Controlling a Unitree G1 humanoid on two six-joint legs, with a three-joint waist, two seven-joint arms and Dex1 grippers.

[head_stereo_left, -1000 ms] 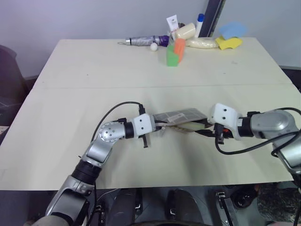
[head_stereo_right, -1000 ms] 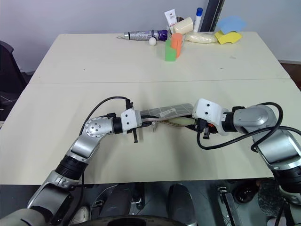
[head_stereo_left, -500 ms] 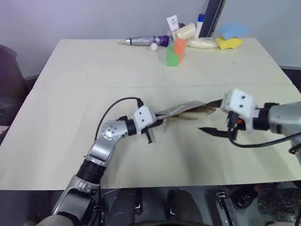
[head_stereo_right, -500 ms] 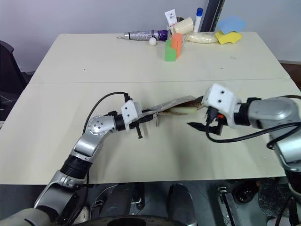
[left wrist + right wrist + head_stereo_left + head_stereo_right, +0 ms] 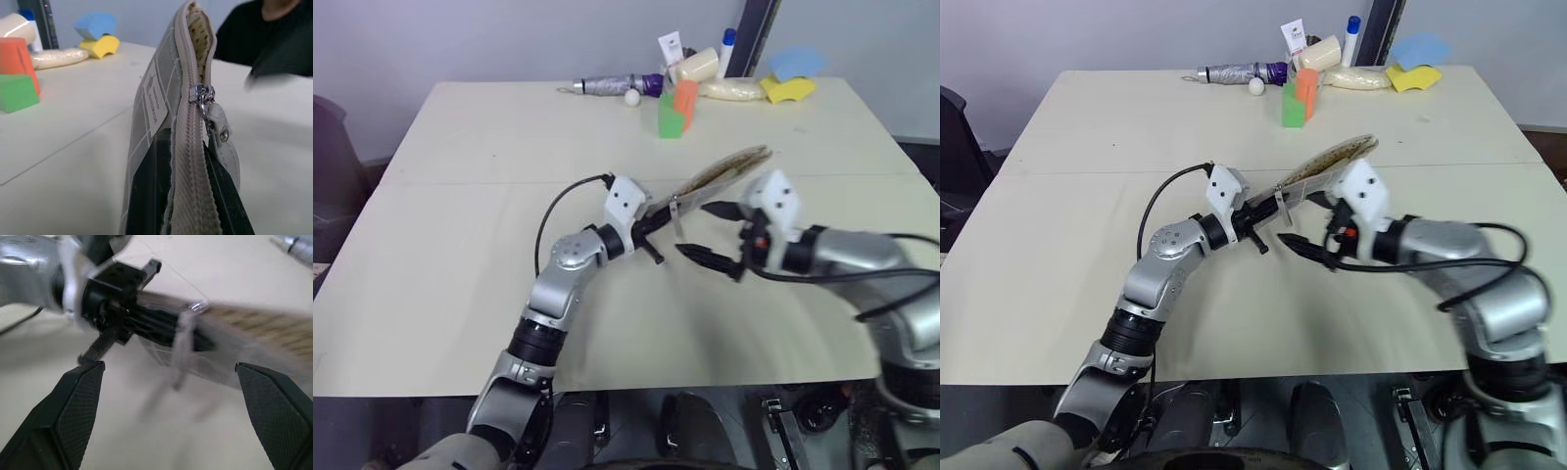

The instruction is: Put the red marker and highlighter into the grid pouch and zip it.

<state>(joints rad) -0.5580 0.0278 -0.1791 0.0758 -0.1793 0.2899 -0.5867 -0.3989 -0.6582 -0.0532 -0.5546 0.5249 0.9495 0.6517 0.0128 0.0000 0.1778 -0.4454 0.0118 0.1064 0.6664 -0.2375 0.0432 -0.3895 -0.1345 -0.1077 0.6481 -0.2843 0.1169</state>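
My left gripper (image 5: 653, 223) is shut on one end of the grid pouch (image 5: 720, 172) and holds it off the table, slanting up and away. In the left wrist view the grey pouch (image 5: 146, 122) stands on edge between the black fingers (image 5: 146, 200). Its zipper pull (image 5: 209, 105) hangs partway along, and beyond it the mouth gapes on a dotted lining. My right gripper (image 5: 711, 235) is open just right of the left one, its fingers (image 5: 73, 416) spread on the near side of the pouch (image 5: 254, 335) without touching it. The red marker and highlighter are out of view.
Along the table's far edge lie a folded umbrella (image 5: 617, 86), green and orange blocks (image 5: 674, 108), a cream tube (image 5: 700, 65) and yellow and blue sponges (image 5: 791, 78). A person in dark clothing (image 5: 266, 39) is beyond the table (image 5: 460, 245).
The left gripper has raised the pouch off the table and turned it on edge, tilted upward. The right gripper has opened, let go of the pouch and swung left to its near side.
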